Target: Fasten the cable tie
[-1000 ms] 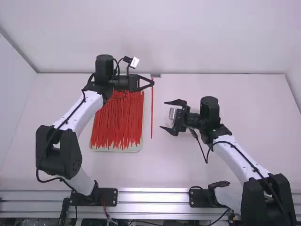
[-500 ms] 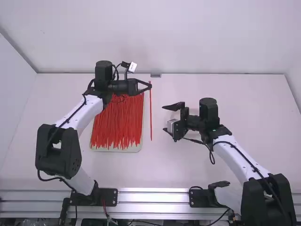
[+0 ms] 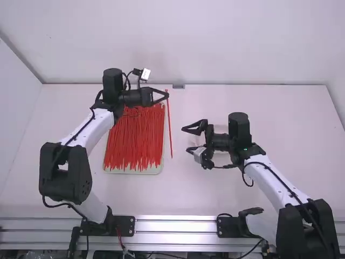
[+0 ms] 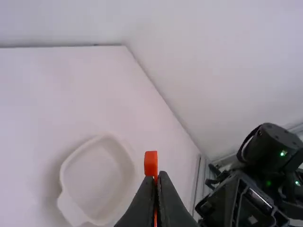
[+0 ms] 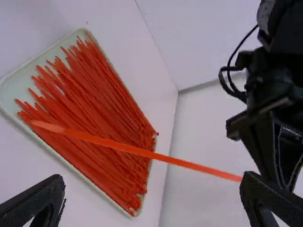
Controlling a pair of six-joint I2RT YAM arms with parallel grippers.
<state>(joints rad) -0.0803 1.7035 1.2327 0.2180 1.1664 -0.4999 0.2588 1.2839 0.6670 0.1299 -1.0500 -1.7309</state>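
Observation:
My left gripper (image 3: pixel 165 96) is shut on the head end of a single red cable tie (image 3: pixel 170 127), which hangs down over the table beside the tray's right edge. In the left wrist view the shut fingers (image 4: pixel 163 198) pinch the tie just below its square head (image 4: pixel 150 163). My right gripper (image 3: pixel 195 141) stands open, a little right of the tie's lower end and not touching it. The right wrist view has the tie (image 5: pixel 132 149) running across between its widely spread fingers (image 5: pixel 35 198), with the left gripper (image 5: pixel 265 118) at the tie's far end.
A pale tray (image 3: pixel 135 171) full of red cable ties (image 3: pixel 135 137) lies left of the middle, also seen as the tray (image 5: pixel 19 78) in the right wrist view. A white shallow container (image 4: pixel 97 182) sits on the table in the left wrist view.
The left gripper has shifted a little left with the tie, whose lower end now slants right. The right gripper has turned and dropped slightly, still open.

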